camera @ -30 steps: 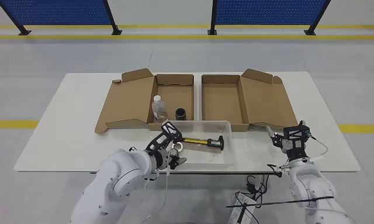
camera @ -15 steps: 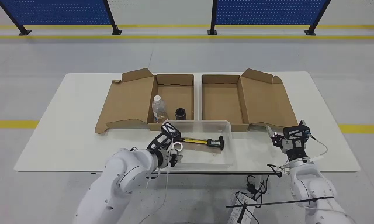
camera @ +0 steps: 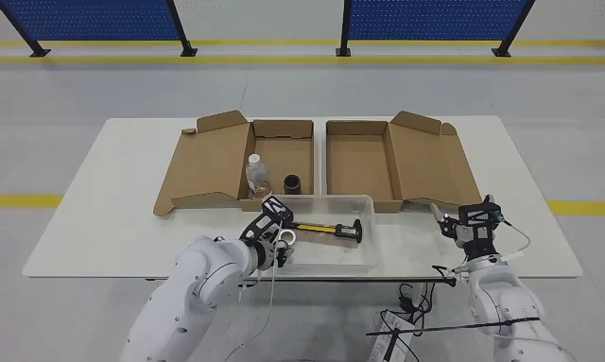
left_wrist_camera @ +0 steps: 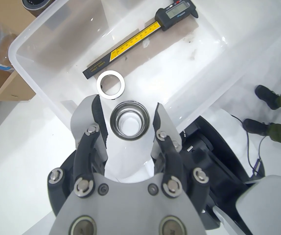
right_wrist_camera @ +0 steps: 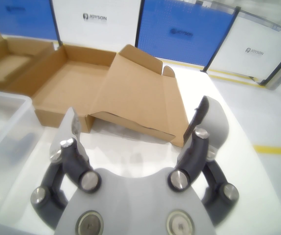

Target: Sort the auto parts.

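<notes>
Grasp stage: your left fingers [left_wrist_camera: 100, 121] stand released, one on each side of the upright steel sleeve [left_wrist_camera: 130, 123], touching neither wall, so a straight close should catch it across its width; the sleeve stands inside the clear bin [left_wrist_camera: 15, 47], by the wall nearest you; a flat ring [left_wrist_camera: 110, 84] lies just beyond it, the caliper [left_wrist_camera: 140, 32] farther in; your right fingers [right_wrist_camera: 199, 116] hang released above the desk [camera: 95, 220], well apart, beside the right cardboard box [camera: 359, 163].

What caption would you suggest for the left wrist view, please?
Open left end effector over a steel sleeve in the clear bin, beside a flat ring and digital caliper.
</notes>
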